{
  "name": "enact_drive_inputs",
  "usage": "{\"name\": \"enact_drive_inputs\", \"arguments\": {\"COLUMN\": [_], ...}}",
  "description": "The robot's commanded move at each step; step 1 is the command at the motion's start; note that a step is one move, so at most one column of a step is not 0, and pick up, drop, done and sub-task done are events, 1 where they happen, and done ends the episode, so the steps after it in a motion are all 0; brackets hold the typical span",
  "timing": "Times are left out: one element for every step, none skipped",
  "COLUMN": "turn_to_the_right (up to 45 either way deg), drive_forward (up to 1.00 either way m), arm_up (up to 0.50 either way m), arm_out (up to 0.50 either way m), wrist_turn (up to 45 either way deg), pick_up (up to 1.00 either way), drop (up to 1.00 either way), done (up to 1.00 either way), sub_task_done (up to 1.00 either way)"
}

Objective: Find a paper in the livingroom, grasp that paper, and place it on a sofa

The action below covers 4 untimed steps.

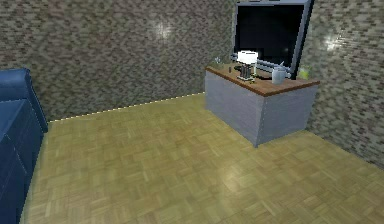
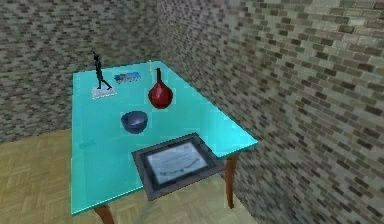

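A blue sofa (image 1: 14, 130) is seen at the forward view's left edge. On a turquoise desk (image 2: 100, 165), a dark-bordered grey paper (image 2: 178, 162) is laid at the near edge; a red vase (image 2: 160, 92), blue bowl (image 2: 134, 121) and dark statuette (image 2: 99, 75) are set beyond. The jaws' state cannot be told.

One sofa (image 1: 14, 135), one vase (image 2: 160, 93), one bowl (image 2: 134, 121)

sofa (image 1: 14, 125) blue | table (image 2: 105, 165) turquoise | vase (image 2: 160, 94) red | bowl (image 2: 134, 121) dark blue | floor (image 1: 150, 160) tan parquet | walls (image 1: 110, 50) mottled brick
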Motion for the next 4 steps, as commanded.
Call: {"name": "enact_drive_inputs", "arguments": {"turn_to_the_right": [0.0,0.0,0.0,0.0], "drive_forward": [0.00,0.00,0.00,0.00], "arm_up": [0.50,0.26,0.00,0.00], "arm_out": [0.00,0.00,0.30,0.00], "wrist_turn": [0.0,0.0,0.0,45.0], "pick_up": [0.00,0.00,0.00,0.00], "drop": [0.00,0.00,0.00,0.00], "done": [0.00,0.00,0.00,0.00], "sub_task_done": [0.00,0.00,0.00,0.00]}}
